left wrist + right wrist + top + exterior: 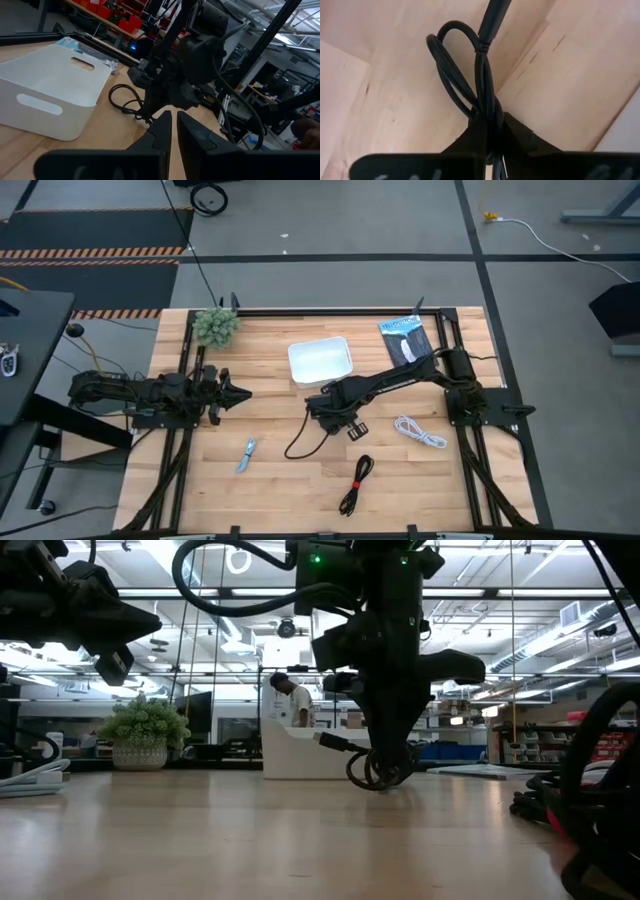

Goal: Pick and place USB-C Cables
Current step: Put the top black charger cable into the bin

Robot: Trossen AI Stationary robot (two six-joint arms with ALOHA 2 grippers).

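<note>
Of four USB-C cables, one black cable point(470, 85) is pinched in the right hand point(327, 418) beside the single white tray point(320, 361), the red-tied cable point(356, 484) and white cable point(420, 431) lie on the counter point(280, 490), the left hand point(232, 392) waits nearly closed, empty.

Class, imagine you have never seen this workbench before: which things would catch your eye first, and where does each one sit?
First comes the right gripper near the table's middle, just in front of the white tray, shut on a black cable whose plug end sticks out above the wood. Next, the white cable lies under the right arm, and a black cable with a red tie lies near the front edge. The left gripper waits at the left.
</note>
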